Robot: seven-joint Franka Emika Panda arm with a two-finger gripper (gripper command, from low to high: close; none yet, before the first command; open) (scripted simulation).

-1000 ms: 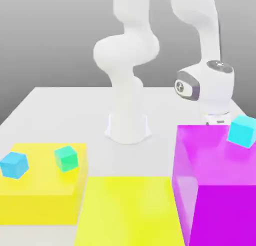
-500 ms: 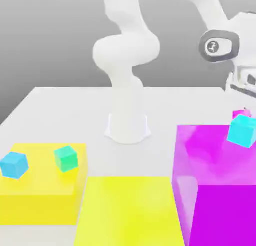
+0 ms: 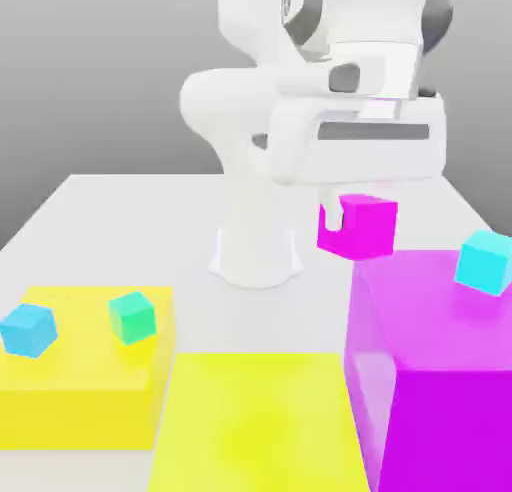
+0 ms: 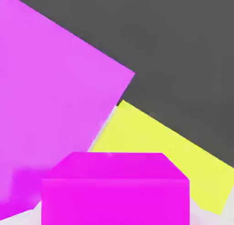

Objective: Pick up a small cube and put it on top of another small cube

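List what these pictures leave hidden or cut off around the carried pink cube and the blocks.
- Exterior view: one finger of the gripper is behind the small cube, so its contact is hidden.
- Exterior view: the large magenta block and flat yellow block are cut by the frame's edges.
- Hand view: the small cube is cut off by the frame's edge.

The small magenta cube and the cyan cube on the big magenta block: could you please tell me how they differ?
The small magenta cube hangs in the air, clamped in the shut gripper; the cyan cube rests on the big magenta block. The magenta cube is glossy pink; the cyan one is light blue. The magenta cube sits toward the exterior view's left of the cyan one. Both are small, plain cubes.
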